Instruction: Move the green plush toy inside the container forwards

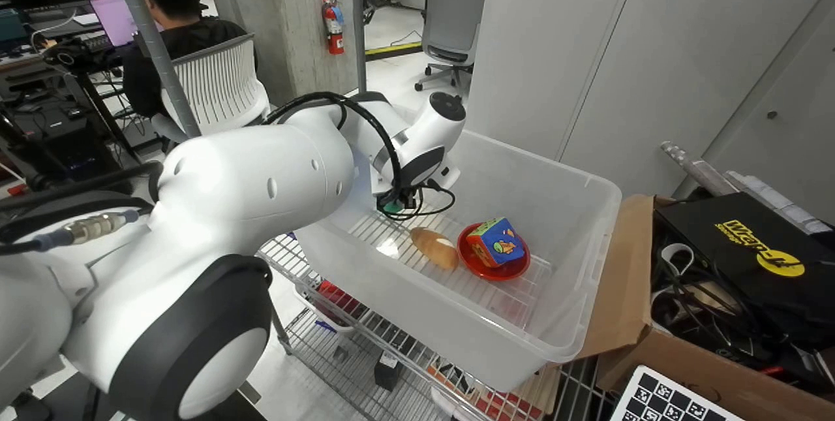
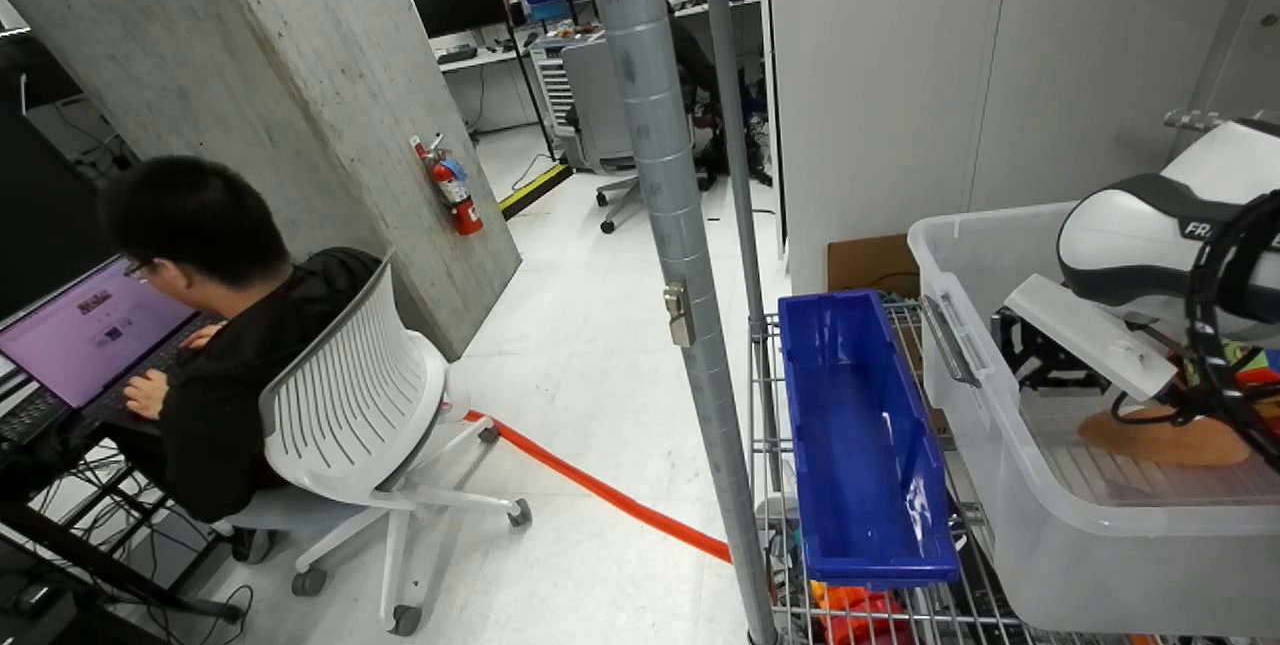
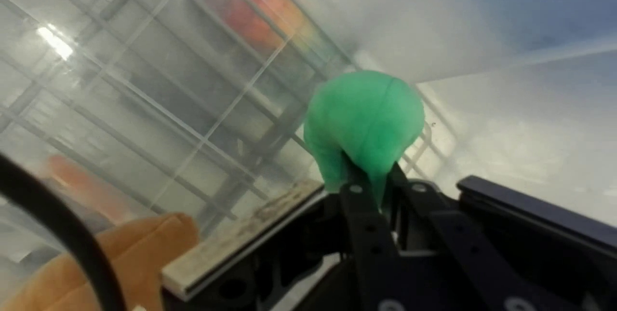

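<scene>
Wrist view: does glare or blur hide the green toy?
Wrist view: no, green plush toy slightly soft but distinct, glare well away at upper left, reddish shape through the container blurred; in an exterior view, glare beside the bread-shaped toy.

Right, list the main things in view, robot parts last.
Container: one, translucent whitish, on wire shelf.
Green plush toy: one, green, gripped inside container.
Loaf-shaped object: one, brown, container floor.
Bowl: one, red, container floor.
Cube: one, mostly blue, in bowl.
Open box: one, brown, beside container.
Lettered package: one, black, in box.
Long bin: one, blue, beside container.
Fire extinguisher: one, red, on pillar.
Person: one, black clothing, seated.
White chair: one, white, under person.
Arm: one, white and black, over container.
Gripper: one, black, shut on toy.
</scene>
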You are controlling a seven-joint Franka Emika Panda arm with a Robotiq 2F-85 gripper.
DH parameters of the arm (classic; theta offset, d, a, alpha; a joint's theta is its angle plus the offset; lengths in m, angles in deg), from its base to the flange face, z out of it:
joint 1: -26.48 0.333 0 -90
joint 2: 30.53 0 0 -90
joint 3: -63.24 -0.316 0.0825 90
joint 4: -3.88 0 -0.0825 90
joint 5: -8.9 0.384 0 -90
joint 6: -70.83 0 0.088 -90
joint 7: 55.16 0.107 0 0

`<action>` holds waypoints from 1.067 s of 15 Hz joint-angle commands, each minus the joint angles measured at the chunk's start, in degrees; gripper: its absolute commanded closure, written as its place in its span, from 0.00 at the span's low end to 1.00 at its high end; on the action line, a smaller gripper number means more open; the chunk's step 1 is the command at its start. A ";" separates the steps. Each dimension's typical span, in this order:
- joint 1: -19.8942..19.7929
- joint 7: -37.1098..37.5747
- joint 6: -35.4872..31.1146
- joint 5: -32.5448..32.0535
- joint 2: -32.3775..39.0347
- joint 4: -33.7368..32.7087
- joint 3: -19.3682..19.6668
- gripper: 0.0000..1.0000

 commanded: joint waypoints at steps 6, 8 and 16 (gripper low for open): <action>-1.00 1.45 9.15 -0.98 -11.28 8.83 3.65 0.97; -1.21 1.41 10.54 -1.17 -13.51 12.99 5.16 0.97; 0.22 -4.63 9.65 -1.88 -17.89 29.54 6.19 0.97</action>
